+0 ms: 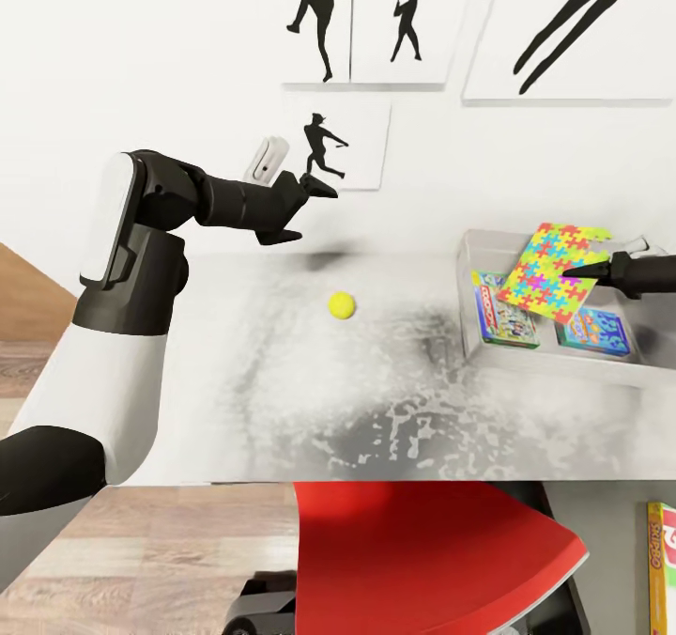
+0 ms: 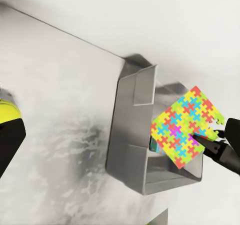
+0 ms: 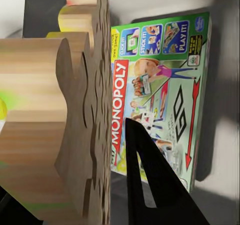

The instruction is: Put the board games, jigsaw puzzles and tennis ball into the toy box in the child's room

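Right end effector [image 1: 593, 270]: clamped on a jigsaw puzzle [image 1: 552, 271], tilted over the toy box [image 1: 483, 240], far right on the bench [image 1: 282, 400].
Toy box: green Monopoly game [image 1: 504, 310] and blue game [image 1: 591, 329] inside.
Tennis ball [image 1: 342, 305]: mid-bench, well left of the box.
Left end effector [image 1: 305, 210]: raised, fingers apart, empty.

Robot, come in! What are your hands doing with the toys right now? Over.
Right gripper shut on puzzle, above the box. Left gripper open, raised. Ball loose on table.
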`<state>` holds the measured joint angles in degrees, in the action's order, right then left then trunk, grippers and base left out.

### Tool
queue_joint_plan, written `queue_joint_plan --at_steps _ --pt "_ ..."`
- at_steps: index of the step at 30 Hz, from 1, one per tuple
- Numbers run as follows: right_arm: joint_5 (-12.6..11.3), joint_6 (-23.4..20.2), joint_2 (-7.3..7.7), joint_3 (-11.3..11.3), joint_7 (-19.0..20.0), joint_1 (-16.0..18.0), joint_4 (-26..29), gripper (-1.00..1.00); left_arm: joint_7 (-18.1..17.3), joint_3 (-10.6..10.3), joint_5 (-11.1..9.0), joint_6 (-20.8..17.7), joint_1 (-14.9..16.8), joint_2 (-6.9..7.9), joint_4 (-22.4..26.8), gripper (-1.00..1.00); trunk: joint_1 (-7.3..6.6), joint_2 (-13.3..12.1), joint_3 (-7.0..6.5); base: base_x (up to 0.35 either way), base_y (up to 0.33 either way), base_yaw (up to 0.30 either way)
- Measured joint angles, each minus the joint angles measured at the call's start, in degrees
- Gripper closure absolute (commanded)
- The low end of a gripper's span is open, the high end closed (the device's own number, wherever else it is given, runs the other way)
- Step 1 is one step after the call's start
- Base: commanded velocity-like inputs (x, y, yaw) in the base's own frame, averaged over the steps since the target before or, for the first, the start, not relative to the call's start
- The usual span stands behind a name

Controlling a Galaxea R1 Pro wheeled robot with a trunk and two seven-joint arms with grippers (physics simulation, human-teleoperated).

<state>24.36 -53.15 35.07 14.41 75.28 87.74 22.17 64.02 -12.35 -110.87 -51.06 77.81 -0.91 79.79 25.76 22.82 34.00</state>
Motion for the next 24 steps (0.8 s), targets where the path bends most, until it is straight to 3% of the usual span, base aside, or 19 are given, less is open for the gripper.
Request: queue_joint_plan --at_steps 24 --pt "-0.5 1.8 0.05 1.2 -1.7 0.4 0.0 1.00 0.1 -0.1 0.0 -0.1 0.0 0.20 0.0 -1.00 -0.01 0.0 2.25 0.000 0.000 0.000"
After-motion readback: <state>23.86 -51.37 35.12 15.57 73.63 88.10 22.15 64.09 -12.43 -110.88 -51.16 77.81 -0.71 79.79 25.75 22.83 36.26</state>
